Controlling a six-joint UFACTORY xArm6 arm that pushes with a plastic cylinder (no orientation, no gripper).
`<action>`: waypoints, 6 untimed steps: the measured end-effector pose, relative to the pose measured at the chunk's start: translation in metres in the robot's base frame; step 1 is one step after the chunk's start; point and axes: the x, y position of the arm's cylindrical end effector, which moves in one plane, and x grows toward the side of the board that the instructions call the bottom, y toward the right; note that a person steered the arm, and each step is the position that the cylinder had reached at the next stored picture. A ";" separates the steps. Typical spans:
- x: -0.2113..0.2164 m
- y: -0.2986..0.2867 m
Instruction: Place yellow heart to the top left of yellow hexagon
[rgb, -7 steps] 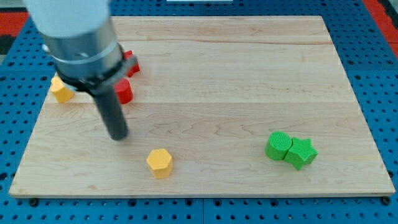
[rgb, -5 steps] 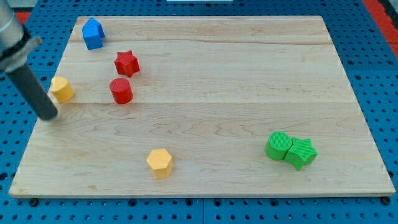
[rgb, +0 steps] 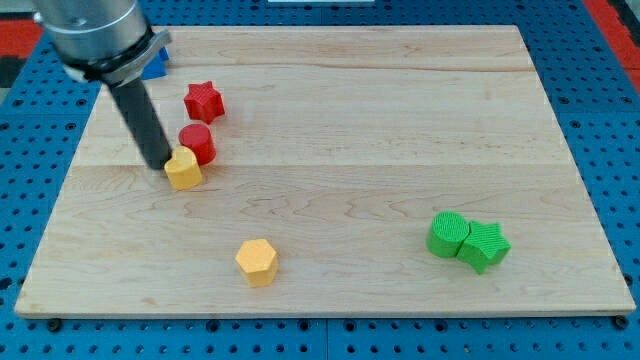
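The yellow heart (rgb: 184, 169) lies on the wooden board at the view's left, just below the red cylinder (rgb: 197, 143) and touching or nearly touching it. The yellow hexagon (rgb: 257, 261) lies lower down, to the heart's lower right, near the board's bottom edge. My tip (rgb: 157, 163) rests against the heart's left side. The dark rod rises from it towards the view's top left.
A red star (rgb: 203, 100) sits above the red cylinder. A blue block (rgb: 155, 62) at the top left is mostly hidden behind the arm. A green cylinder (rgb: 447, 233) and a green star (rgb: 485, 245) touch each other at the lower right.
My tip swung out to the board's left edge, then came back right. The yellow heart has slid right and slightly down, from near the left edge to beside the red cylinder.
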 end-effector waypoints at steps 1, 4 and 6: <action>0.006 0.028; 0.088 0.071; 0.095 0.108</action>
